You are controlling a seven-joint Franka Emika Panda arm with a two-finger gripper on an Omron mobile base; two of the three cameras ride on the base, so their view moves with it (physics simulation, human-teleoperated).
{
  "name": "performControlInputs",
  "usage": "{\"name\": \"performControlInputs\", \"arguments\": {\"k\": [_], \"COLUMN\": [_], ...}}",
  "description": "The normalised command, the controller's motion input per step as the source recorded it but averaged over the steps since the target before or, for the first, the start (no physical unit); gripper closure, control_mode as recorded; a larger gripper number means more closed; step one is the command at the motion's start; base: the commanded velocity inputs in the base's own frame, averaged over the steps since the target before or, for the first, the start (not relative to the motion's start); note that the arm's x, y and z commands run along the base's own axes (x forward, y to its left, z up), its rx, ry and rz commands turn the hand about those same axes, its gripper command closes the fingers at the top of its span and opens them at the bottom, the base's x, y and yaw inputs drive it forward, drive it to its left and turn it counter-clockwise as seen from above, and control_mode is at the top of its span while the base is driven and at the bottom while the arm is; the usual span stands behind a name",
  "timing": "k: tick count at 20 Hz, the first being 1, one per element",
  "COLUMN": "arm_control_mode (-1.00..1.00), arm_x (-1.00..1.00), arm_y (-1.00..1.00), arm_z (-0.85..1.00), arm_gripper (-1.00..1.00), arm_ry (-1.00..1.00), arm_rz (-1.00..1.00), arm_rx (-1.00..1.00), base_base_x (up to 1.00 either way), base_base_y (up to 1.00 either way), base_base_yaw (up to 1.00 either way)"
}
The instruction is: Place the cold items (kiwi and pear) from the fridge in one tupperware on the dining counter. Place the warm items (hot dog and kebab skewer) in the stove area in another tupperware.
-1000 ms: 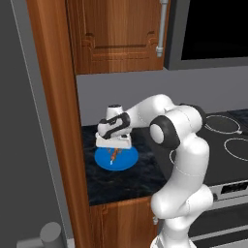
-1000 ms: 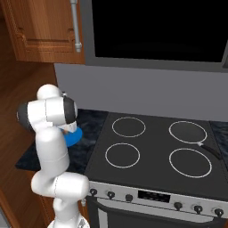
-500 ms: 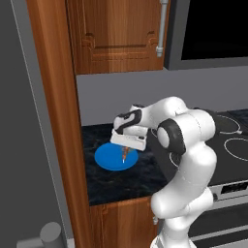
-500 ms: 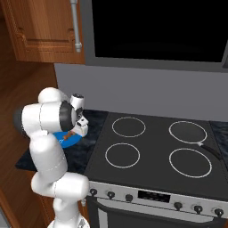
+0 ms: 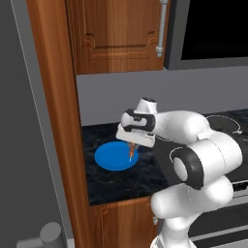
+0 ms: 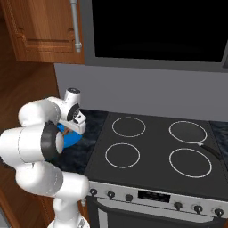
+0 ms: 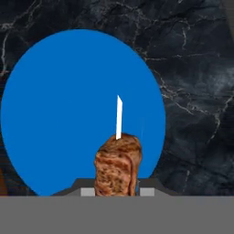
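My gripper hangs over the right part of a round blue plate on the dark marble counter left of the stove. It is shut on the kebab skewer, a chunk of browned meat on a white stick that points down toward the plate. In the left base view the skewer shows as a thin orange sliver just above the plate. The right base view has the gripper over the plate, partly behind my arm. The hot dog, kiwi, pear and tupperware are out of view.
A tall wooden panel rises left of the counter, with a wood cabinet overhead. The black stove top with its round burners lies to the right, under a dark microwave front.
The gripper swung from over the plate's middle to above its right side, turned downward and lifted the kebab skewer off the plate.
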Motion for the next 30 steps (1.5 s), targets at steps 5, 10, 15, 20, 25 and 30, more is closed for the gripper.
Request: {"name": "performControlInputs", "arguments": {"k": [5,10,15,20,25,30], "arm_control_mode": [-1.00,-1.00,-1.00,-1.00,-1.00,-1.00], "arm_x": [-0.59,-0.66,-0.69,-0.75,-0.72,-0.34], "arm_y": [-0.03,-0.07,-0.14,-0.24,-0.43,-0.38], "arm_z": [0.63,0.67,0.69,0.65,0.54,0.50], "arm_gripper": [1.00,1.00,1.00,1.00,1.00,1.00], "arm_ry": [0.00,0.00,0.00,0.00,0.00,0.00], "arm_rz": [-0.04,-0.03,0.00,0.00,0.03,0.01], "arm_rx": [0.00,0.00,0.00,-0.01,0.00,0.00], "base_base_x": [0.00,0.00,0.00,0.00,0.00,0.00], "base_base_y": [0.00,0.00,0.00,0.00,0.00,0.00], "base_base_yaw": [0.00,0.00,0.00,0.00,0.00,0.00]}}
